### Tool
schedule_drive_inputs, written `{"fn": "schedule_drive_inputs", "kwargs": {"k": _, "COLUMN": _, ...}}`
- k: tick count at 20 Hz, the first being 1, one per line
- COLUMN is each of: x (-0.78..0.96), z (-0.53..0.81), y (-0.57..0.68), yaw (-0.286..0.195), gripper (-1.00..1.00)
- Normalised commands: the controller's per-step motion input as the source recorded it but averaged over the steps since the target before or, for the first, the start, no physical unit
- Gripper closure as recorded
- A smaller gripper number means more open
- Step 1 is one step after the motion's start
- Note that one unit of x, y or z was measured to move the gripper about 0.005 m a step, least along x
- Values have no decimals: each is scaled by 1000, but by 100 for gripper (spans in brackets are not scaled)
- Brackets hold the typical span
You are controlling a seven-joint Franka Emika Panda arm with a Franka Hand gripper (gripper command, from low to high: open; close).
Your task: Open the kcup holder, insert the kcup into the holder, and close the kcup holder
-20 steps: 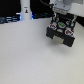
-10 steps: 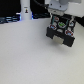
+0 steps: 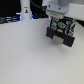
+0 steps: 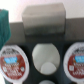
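One kcup holder point(image 3: 60, 34) is held by the gripper above the white table point(image 3: 30, 57) toward the exterior view's right, a black boxy unit tilted a little in that view, its long axis running from the far side toward the camera and the exterior view's right; one white arm point(image 3: 59, 9) is reaching down from above and hanging directly over it, its gripper point(image 3: 61, 21) hiding against the holder's top so that I cannot tell how wide the fingers are standing; one tall white bottle-shaped thing point(image 3: 25, 10) is standing upright at the far edge, well apart. The wrist view is looking straight down into the holder; two pods with red-and-white tops point(image 4: 13, 61) are lying in round slots, one on each side of an empty round hole point(image 4: 46, 56); one pale rectangular panel point(image 4: 44, 18) is showing beyond them; a green patch point(image 4: 4, 26) is showing at the picture's edge, too cropped to identify.
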Motion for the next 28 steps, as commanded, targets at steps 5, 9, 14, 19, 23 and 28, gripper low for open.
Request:
{"fn": "schedule_drive_inputs", "kwargs": {"k": 5, "x": 603, "z": -67, "y": 0, "yaw": 98, "gripper": -100}}
{"fn": "schedule_drive_inputs", "kwargs": {"k": 9, "x": 242, "z": -76, "y": 173, "yaw": 161, "gripper": -100}}
{"fn": "schedule_drive_inputs", "kwargs": {"k": 14, "x": -16, "z": -134, "y": 287, "yaw": 178, "gripper": -100}}
{"fn": "schedule_drive_inputs", "kwargs": {"k": 19, "x": -172, "z": -142, "y": 437, "yaw": 136, "gripper": -100}}
{"fn": "schedule_drive_inputs", "kwargs": {"k": 23, "x": -288, "z": -49, "y": 574, "yaw": 80, "gripper": -100}}
{"fn": "schedule_drive_inputs", "kwargs": {"k": 28, "x": -484, "z": 0, "y": 627, "yaw": 32, "gripper": -100}}
